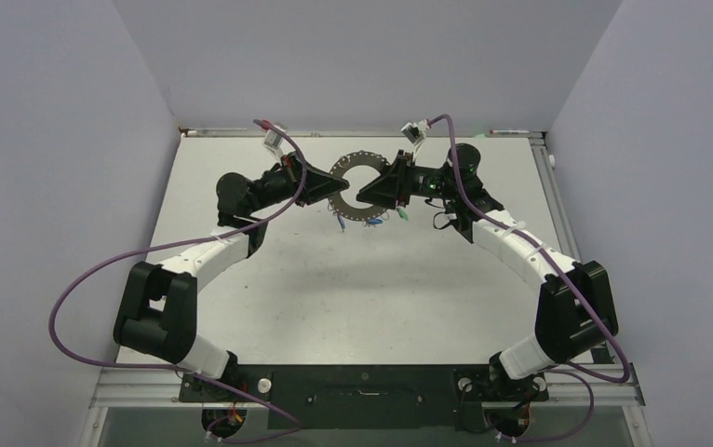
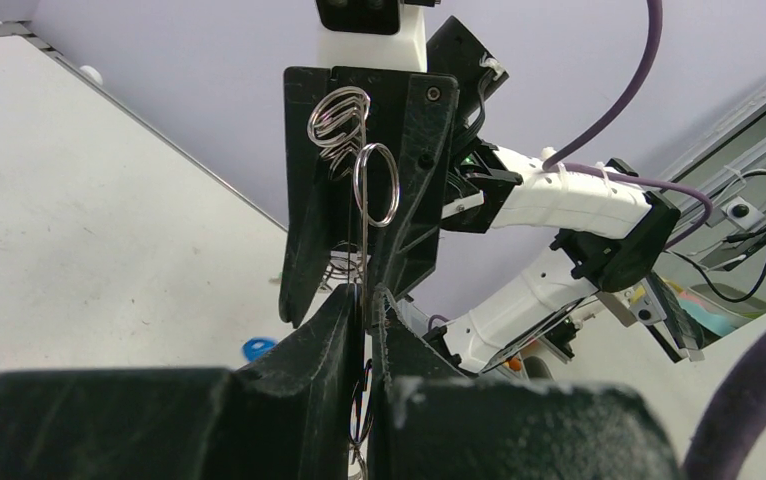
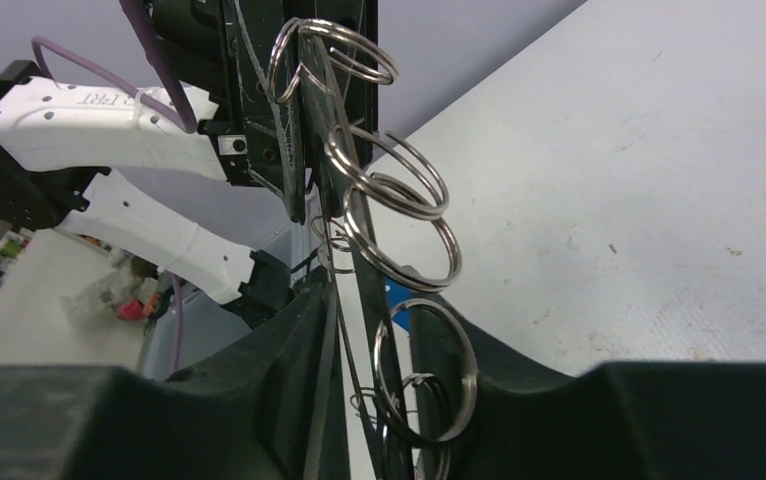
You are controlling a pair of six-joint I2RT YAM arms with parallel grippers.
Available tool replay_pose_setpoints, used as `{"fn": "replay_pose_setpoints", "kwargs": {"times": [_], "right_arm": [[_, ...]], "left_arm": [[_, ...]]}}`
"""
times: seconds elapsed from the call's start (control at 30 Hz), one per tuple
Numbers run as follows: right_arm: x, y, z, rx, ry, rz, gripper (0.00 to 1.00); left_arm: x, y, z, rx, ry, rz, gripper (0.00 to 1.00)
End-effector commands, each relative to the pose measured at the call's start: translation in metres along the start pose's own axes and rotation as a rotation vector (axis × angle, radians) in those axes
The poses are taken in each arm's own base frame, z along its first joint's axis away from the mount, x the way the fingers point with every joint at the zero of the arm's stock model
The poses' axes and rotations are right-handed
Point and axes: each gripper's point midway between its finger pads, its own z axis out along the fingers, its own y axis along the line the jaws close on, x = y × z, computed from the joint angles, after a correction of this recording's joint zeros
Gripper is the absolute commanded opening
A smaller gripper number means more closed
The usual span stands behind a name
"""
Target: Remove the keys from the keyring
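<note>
Keyring (image 1: 356, 161) was held up over far middle of table (image 1: 353, 298); left gripper (image 1: 327, 191) jaws clamped on its left rim, right gripper (image 1: 364, 197) jaws closing on its right rim; keys (image 1: 376, 222) dangled below from wire loops. Judged best: one arm holds ring steady; other releases, pinches one key head, threads it round loop coil slowly; no yanking.

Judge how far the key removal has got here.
Done: nothing visible, as blue and green keys hang from the keyring. In hand: the left tool clamps the ring's rim, the right tool is closing on it. Left: taking off every key.
</note>
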Motion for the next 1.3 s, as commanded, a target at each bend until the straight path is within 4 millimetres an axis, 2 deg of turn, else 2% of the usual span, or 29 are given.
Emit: {"fn": "replay_pose_setpoints", "kwargs": {"times": [0.0, 0.1, 0.2, 0.37, 0.47, 0.53, 0.7, 0.9, 1.07, 1.27], "right_arm": [[-0.017, 0.015, -0.001, -0.05, -0.026, -0.079, 0.22], [-0.022, 0.018, -0.002, -0.052, -0.029, -0.087, 0.06], [-0.029, 0.018, -0.004, -0.043, -0.036, -0.091, 0.05], [-0.04, 0.016, -0.005, -0.021, -0.057, -0.087, 0.05], [-0.044, 0.014, -0.005, -0.007, -0.069, -0.084, 0.05], [-0.047, 0.013, -0.006, 0.001, -0.079, -0.083, 0.05], [-0.057, 0.006, -0.008, 0.041, -0.12, -0.059, 0.05], [-0.07, -0.001, -0.01, 0.077, -0.173, -0.029, 0.05], [-0.073, -0.011, -0.011, 0.117, -0.197, -0.01, 0.05], [-0.072, -0.021, -0.011, 0.151, -0.214, 0.011, 0.05]], "left_arm": [[-0.012, -0.01, 0.0, 0.02, -0.03, 0.066, 0.0], [-0.013, -0.006, -0.002, 0.0, -0.027, 0.078, 0.0], [-0.015, -0.001, -0.005, -0.036, -0.025, 0.104, 0.12], [-0.027, 0.003, -0.015, -0.081, -0.046, 0.145, 0.54], [-0.04, 0.012, -0.03, -0.129, -0.093, 0.159, 0.67], [-0.046, 0.018, -0.039, -0.157, -0.12, 0.165, 0.7], [-0.042, 0.04, -0.061, -0.239, -0.146, 0.192, 0.75], [-0.037, 0.07, -0.081, -0.402, -0.178, 0.274, 0.75], [-0.03, 0.088, -0.081, -0.474, -0.162, 0.291, 0.74], [-0.004, 0.085, -0.061, -0.42, -0.07, 0.349, 0.72]]}}
